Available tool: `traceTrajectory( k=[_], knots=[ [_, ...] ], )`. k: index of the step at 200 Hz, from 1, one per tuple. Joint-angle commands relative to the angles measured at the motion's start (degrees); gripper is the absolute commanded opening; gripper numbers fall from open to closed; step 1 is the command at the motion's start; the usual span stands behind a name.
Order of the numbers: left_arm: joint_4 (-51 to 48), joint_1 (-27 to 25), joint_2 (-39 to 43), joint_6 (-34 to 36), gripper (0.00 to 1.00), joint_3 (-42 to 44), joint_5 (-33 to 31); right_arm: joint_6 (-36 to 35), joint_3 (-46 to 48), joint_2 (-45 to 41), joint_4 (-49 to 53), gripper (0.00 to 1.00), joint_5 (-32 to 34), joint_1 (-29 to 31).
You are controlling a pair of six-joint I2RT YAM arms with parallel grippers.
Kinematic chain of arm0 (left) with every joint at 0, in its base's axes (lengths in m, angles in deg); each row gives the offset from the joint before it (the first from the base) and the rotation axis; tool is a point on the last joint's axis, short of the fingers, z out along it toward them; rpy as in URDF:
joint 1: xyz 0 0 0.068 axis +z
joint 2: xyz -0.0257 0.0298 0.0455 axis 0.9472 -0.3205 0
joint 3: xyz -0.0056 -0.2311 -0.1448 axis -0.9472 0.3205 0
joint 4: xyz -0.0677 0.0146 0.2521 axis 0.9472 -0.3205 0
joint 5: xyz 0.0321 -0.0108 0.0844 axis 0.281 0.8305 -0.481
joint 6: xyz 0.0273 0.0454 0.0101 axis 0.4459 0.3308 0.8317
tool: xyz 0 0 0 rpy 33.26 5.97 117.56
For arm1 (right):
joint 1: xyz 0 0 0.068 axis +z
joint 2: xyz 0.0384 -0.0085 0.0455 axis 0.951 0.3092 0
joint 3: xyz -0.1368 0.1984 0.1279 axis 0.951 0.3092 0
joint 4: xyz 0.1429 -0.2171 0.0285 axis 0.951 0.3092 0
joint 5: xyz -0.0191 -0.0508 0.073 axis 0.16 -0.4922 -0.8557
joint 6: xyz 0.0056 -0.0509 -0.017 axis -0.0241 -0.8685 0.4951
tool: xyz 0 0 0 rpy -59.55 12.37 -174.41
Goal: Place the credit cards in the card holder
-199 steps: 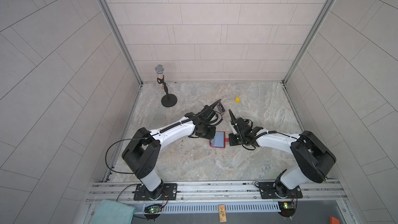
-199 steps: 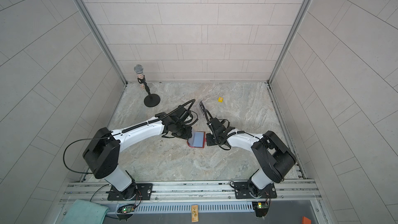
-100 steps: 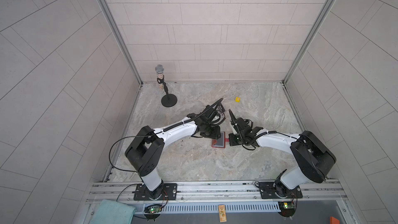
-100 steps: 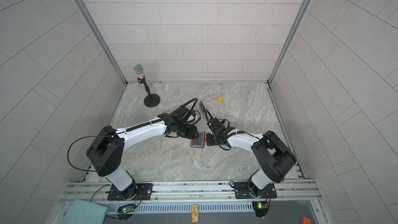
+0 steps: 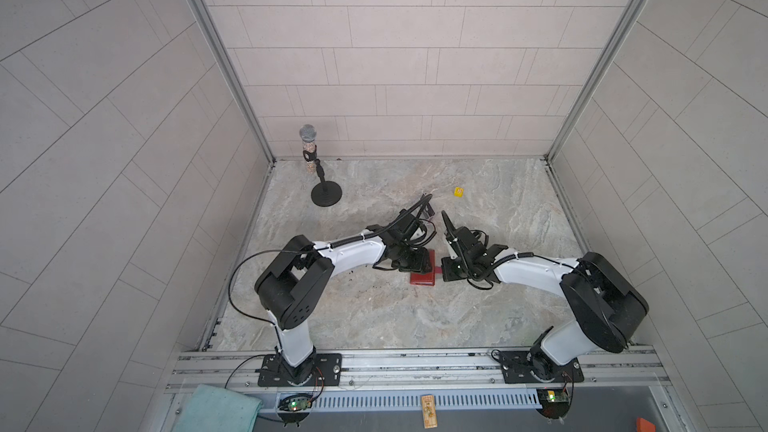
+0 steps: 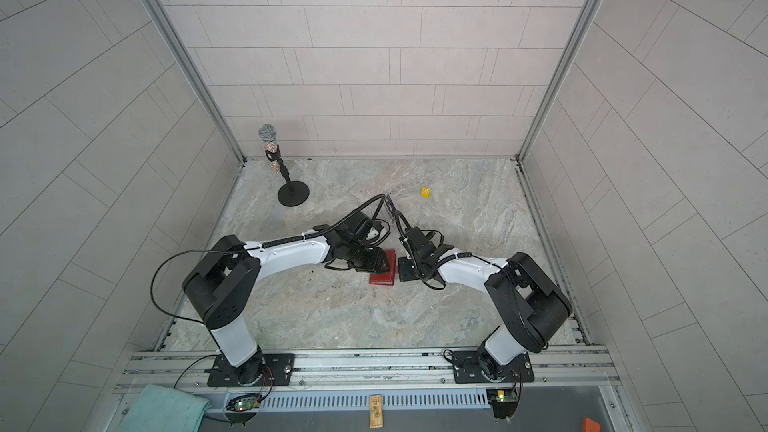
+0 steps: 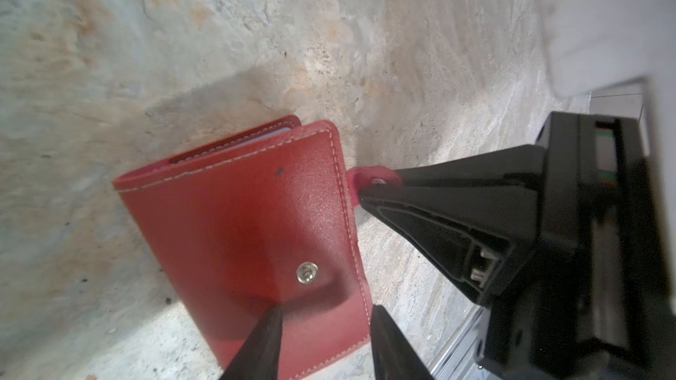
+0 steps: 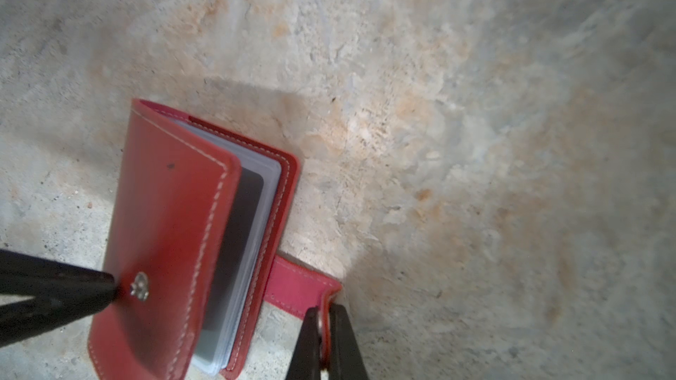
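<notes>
A microphone stand [image 5: 326,196] is upright at the back left of the marbled desk [image 5: 374,317]. Toward the middle, the left fingers [image 7: 263,352] are spread apart and grip nothing. One tip is over the red front cover close to its metal stud [image 7: 306,273], and the other is just past the cover's free edge. The card holder [image 5: 423,279] lies on the desk at the centre, between both arms. Its cover is folded over but ajar, and the clear sleeves [image 8: 269,173] show a dark credit card [image 8: 237,250] inside. Just to its right, the right fingers [image 8: 307,352] are pinched shut on the end of the snap tab [image 8: 296,283]. A small yellow die [image 5: 458,192] sits farther back on the right, well apart.
</notes>
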Motion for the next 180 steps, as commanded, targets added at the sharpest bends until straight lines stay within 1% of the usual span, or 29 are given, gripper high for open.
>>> traceTrajectory(
  k=[1, 59, 76, 96, 104, 180],
  knots=[
    [1.83, -0.3, -1.09, -0.42, 0.45, 1.02, 0.58, 0.51, 0.84, -1.15, 0.48, 0.01, 0.63, -0.2],
    [4.44, -0.27, -2.02, -1.87, 0.35, 3.55, -0.38, 0.51, 1.02, -1.76, 0.74, 0.0, 0.59, -0.2],
    [5.01, -0.26, -2.33, -2.38, 0.3, 4.04, -0.58, 0.46, 1.02, -2.19, 0.74, 0.0, 0.5, -0.2],
    [6.32, -0.26, -2.52, -3.55, 0.28, 5.0, -1.08, 0.43, 1.02, -2.72, 0.61, 0.0, -0.13, -0.2],
    [7.0, -0.26, -2.53, -4.17, 0.26, 5.44, -1.47, 0.36, 0.94, -2.81, 0.5, 0.01, -0.53, -0.2],
    [8.03, -0.4, -1.95, -6.21, 0.22, 7.35, -4.7, 0.93, 1.2, -3.45, -3.91, 0.0, -5.98, -0.19]
  ],
)
